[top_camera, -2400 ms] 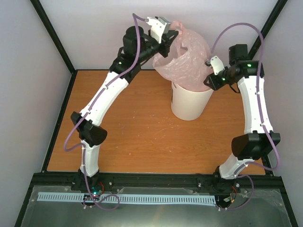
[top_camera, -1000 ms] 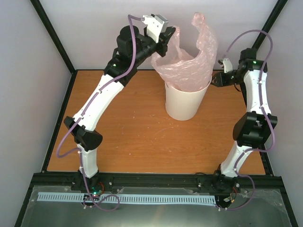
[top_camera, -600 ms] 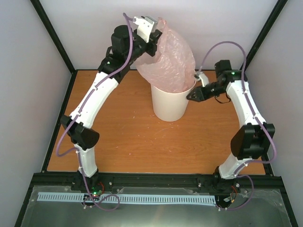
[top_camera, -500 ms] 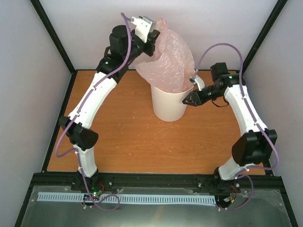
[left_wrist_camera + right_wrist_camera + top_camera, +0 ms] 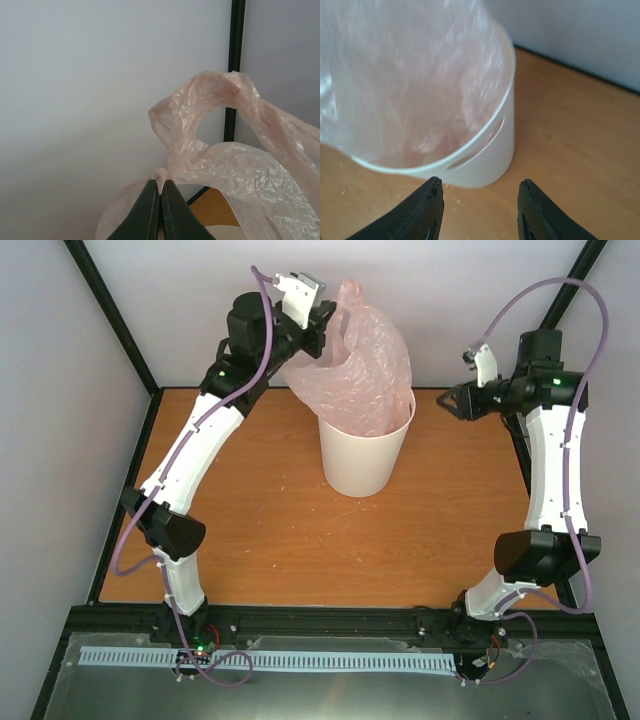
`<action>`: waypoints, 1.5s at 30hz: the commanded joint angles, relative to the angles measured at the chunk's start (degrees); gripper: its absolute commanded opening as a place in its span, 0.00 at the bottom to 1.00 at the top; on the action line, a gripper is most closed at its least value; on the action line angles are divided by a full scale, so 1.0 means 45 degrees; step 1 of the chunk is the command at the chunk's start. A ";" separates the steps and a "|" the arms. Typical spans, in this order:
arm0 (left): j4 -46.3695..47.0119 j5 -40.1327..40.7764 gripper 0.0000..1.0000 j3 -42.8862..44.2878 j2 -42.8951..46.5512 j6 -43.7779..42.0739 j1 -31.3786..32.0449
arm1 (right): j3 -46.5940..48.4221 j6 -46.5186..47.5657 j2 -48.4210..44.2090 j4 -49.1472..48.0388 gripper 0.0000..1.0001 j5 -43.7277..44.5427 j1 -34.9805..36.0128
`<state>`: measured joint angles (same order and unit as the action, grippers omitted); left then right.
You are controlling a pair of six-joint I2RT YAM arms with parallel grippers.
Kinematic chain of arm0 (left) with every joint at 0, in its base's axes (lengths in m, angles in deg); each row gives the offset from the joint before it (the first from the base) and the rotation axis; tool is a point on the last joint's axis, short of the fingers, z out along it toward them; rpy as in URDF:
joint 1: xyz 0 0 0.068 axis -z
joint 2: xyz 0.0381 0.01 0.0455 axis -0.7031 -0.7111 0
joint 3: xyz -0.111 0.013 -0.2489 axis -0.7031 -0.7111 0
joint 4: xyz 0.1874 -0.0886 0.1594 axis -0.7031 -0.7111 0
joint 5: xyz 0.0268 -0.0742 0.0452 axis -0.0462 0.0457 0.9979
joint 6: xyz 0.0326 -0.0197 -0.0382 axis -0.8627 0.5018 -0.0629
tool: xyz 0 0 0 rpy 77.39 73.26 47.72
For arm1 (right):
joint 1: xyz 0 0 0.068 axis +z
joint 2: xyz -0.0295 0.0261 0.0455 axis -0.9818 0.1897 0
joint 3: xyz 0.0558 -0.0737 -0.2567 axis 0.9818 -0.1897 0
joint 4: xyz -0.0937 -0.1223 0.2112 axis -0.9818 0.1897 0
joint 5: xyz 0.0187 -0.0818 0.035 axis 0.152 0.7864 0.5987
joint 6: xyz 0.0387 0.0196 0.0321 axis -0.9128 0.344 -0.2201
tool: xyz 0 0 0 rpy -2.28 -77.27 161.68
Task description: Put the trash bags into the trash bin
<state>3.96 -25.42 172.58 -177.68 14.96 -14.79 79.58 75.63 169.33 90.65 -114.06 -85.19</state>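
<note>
Partly done, by my reading: the white trash bin point(image 5: 365, 455) stands upright on the surface point(image 5: 280, 540) toward its far edge, and the lower part of the pink trash bag point(image 5: 365, 370) hangs inside its mouth. Near the far right corner the right end effector point(image 5: 458, 400) hovers apart from the bin, fingers spread and empty. Farthest back, the left end effector point(image 5: 322, 325), pinched together on the bag's upper edge, holds the rest high above the rim; lowering that part in remains.

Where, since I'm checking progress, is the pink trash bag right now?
Top view: the bag hangs far-centre, its top pinched in the left hand, its lower part inside the white bin.
</note>
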 commanded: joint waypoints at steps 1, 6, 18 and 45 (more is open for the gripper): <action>0.0002 -0.0296 0.01 0.0528 -0.0223 0.0338 -0.0084 | 0.1628 -0.0881 0.0923 -0.0917 0.43 0.1334 0.0049; 0.0133 -0.0777 0.01 0.0555 -0.0646 0.0983 -0.0070 | 0.3783 -0.0681 0.2634 -0.1489 0.44 0.3004 0.0692; 0.0150 -0.1204 0.01 0.0338 -0.1231 0.1227 0.0484 | 0.4440 -0.0073 0.4357 -0.1535 0.42 0.4107 0.3451; -0.0126 -0.0851 0.01 0.0408 -0.2852 0.1115 0.2401 | 0.0582 0.0017 -0.0847 -0.0928 0.54 0.2722 0.1529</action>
<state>3.63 -31.30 173.15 -191.56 21.54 -3.99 84.30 75.30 166.88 85.08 -98.23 -78.59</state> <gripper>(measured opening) 0.009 0.536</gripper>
